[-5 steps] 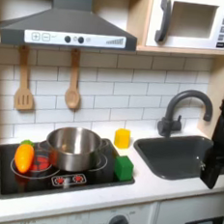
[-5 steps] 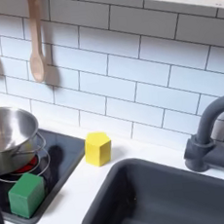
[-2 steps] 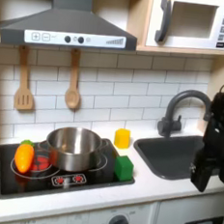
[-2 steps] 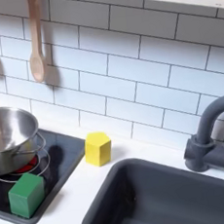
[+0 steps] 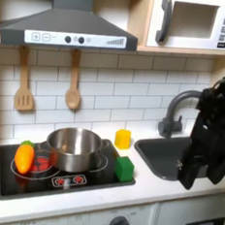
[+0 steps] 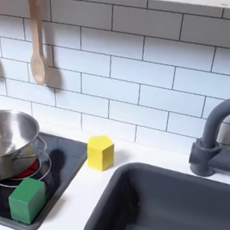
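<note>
Toy kitchen, read left to right in the first exterior view. A spatula point(image 5: 26, 82) and a wooden spoon point(image 5: 74, 82) hang on the white tile wall. Below them, on the black hob point(image 5: 6, 177), lie an orange toy vegetable point(image 5: 23, 157) (perhaps a carrot), a steel pot point(image 5: 74, 148) and a green block point(image 5: 125, 168). A yellow block point(image 5: 124, 138) stands on the counter just behind the green one.

Further right are the dark sink point(image 5: 164, 154) and its curved tap point(image 5: 178, 109). My gripper point(image 5: 191, 176) hangs, pointing down, above the sink's right front part, well apart from both blocks and touching nothing I can see. I judge this an approach stage, with nothing grasped. Any descent here would call for keeping clear of the tap and the sink's rim.

My fingers are a dark blur against the dark basin, so I cannot tell how far apart they stand, and the sink floor beneath them is hidden. In the second exterior view the pot and the tap are cut off at the edges.
</note>
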You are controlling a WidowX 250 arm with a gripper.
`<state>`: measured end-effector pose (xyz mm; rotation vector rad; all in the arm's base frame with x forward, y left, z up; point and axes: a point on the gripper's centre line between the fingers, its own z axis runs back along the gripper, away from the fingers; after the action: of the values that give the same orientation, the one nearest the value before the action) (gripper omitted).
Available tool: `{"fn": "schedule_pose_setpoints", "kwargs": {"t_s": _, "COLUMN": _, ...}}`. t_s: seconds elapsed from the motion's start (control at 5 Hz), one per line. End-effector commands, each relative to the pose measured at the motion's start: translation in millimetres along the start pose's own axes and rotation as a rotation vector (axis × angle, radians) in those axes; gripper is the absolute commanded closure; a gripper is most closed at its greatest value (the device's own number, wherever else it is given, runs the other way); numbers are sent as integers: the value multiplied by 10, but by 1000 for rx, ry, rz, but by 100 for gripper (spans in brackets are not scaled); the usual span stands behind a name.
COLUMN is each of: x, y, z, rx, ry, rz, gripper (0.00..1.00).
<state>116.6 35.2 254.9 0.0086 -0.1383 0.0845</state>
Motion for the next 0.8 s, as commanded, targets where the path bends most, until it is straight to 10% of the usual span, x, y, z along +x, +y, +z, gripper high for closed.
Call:
{"fn": "schedule_pose_setpoints", "kwargs": {"t_s": 0.0, "x": 179, "y": 86, "z": -18, "rx": 15, "ry": -2, "rz": -2, "gripper": 0}}
{"fn": "schedule_pose_setpoints", "kwargs": {"t_s": 0.6, "x": 648, "y": 147, "z": -93, "rx": 23, "ry": 2, "rz": 35, "gripper": 0}}
